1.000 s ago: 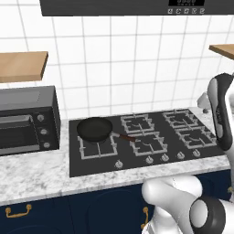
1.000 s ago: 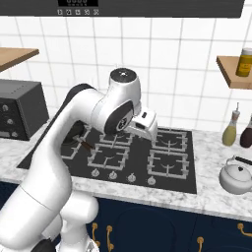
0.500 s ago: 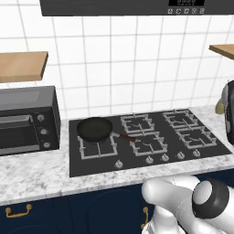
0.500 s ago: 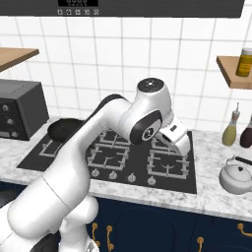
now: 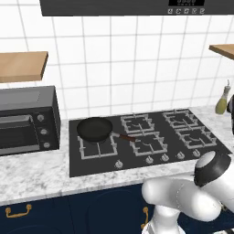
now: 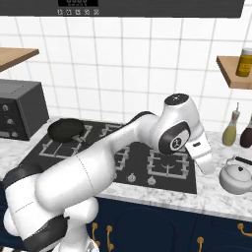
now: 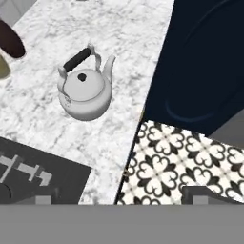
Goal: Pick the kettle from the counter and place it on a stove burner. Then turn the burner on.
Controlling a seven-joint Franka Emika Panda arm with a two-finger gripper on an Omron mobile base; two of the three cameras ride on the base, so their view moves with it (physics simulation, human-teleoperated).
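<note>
Kettle [image 6: 238,175]: upright on the counter [image 6: 216,197], right of the cooktop [image 6: 182,182]; my hand view shows its knob and dark handle [image 7: 76,59] from above.
My pincer: open, fingertips wide apart; my wrist hangs just left of the kettle.
Frying pan [image 5: 95,129]: on left burner [image 5: 96,145], toward its back.
Bottles [image 6: 229,130]: behind kettle.
Toaster oven [image 5: 25,121]: far left.

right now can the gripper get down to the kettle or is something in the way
Probably yes. The kettle stands alone on the bare marble counter right of the cooktop, its dark handle arched on top. The two bottles stand behind it, apart, and nothing lies between the arm's end and the kettle.
</note>
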